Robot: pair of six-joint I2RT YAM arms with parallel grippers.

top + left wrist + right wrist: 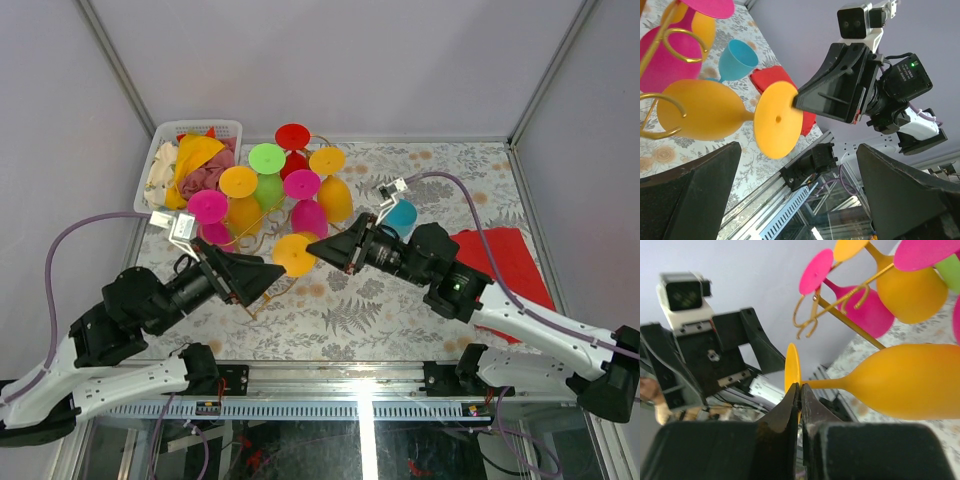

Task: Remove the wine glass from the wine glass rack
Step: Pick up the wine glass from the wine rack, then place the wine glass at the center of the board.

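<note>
- Orange wine glass (910, 380), opaque and smooth, with a long tapered bowl, a thin stem and a flat round foot, hangs at the near end of the wine glass rack (671, 36), beside the rack's curled ends. Its foot points up.
- The rack is thin gold-coloured wire, with slanted rails ending in scrolls. It stands on a tabletop (380, 310) covered in a pale fern-and-flower print.
- Magenta, green, red and more orange glasses (267, 158) of the same shape hang on the rack, round feet up and bowls down.
- The right fingers (790, 415), black and wedge-shaped, are pressed together on the thin rim of the orange glass's foot, which is seen edge-on between their tips.
- The left fingers (695, 195) are spread as wide as they go and hold nothing. The orange foot sits just ahead of the gap between them, not touching either.
- Whether the stem sits between the rails cannot be told from these views.
- A teal glass (402, 215) stands upright on the tabletop, to the right of the rack.
- A white plastic lattice basket (163, 145) at the far left holds crumpled yellow, pink and cream cloths (195, 155).
- A red cloth (500, 255) lies flat near the right edge.
</note>
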